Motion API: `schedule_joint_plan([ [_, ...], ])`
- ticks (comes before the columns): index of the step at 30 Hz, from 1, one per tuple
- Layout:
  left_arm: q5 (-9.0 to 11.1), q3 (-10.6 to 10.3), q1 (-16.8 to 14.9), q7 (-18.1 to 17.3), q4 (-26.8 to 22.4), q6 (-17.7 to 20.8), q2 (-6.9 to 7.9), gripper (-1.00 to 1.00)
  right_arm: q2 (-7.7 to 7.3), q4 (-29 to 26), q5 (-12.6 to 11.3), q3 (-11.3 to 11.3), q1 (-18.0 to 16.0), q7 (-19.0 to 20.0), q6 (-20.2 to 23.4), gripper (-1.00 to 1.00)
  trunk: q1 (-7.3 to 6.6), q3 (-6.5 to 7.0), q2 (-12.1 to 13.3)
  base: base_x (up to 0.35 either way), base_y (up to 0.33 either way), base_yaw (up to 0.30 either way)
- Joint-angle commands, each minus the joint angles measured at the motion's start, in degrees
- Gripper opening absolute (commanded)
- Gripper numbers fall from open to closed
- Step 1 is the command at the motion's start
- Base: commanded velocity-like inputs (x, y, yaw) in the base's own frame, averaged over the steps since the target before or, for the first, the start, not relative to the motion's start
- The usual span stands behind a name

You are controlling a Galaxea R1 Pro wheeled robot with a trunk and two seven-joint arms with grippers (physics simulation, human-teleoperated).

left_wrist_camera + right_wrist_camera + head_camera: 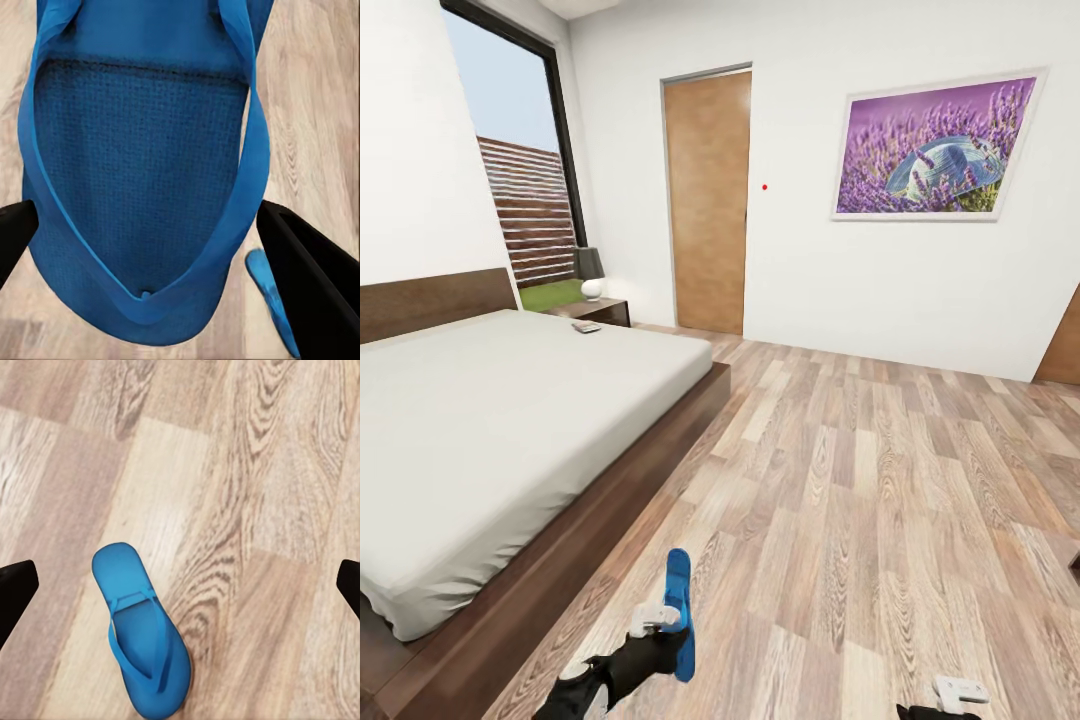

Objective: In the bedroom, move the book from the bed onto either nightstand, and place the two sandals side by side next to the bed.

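Observation:
My left gripper [665,622] is shut on one bright blue sandal [679,598], held on edge above the wood floor near the foot of the bed [510,420]. In the left wrist view this sandal [142,172] sits between the two dark fingers. The other sandal [142,637] lies flat on the floor under my right gripper [180,585], which is open and apart from it; this sandal [271,300] also shows in the left wrist view. The book [586,327] lies on the bed's far corner, beside the nightstand [605,310].
A lamp [590,272] stands on the nightstand by the tall window [520,170]. A wooden door [708,200] and a lavender picture [935,148] are on the far wall. Open wood floor [880,480] stretches right of the bed.

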Motion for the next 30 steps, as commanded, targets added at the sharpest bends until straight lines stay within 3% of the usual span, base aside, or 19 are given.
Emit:
schedule_joint_plan([
  [1,0.3,0.0,-0.8,0.0,-3.0,3.5,-0.08,-1.0,0.04,-0.1,0.6,-0.5,0.0,0.4,0.2,1.0,-0.01,-0.07,0.0,0.0,0.0,0.0],
  [4,0.3,0.1,-3.3,0.1,-9.5,12.0,0.0,-1.0,0.04,-0.1,0.6,-0.5,0.0,0.4,0.2,1.0,-0.01,-0.07,0.0,0.0,0.0,0.0],
  [7,0.2,0.2,-4.8,0.2,-11.8,18.8,0.28,-1.0,0.04,-0.1,0.5,-0.5,0.0,0.4,0.2,1.0,-0.01,-0.07,0.0,0.0,0.0,0.0],
  [10,0.2,0.3,-5.7,0.2,-12.6,22.1,0.4,-1.0,0.04,0.0,0.4,-0.5,0.0,0.4,0.2,1.0,-0.01,-0.07,0.0,0.0,0.0,0.0],
  [30,0.0,0.4,-6.2,0.4,-14.6,23.5,1.58,-1.0,0.04,0.2,0.3,-0.5,0.0,0.3,0.2,1.0,-0.01,-0.07,0.0,0.0,0.0,0.0],
])
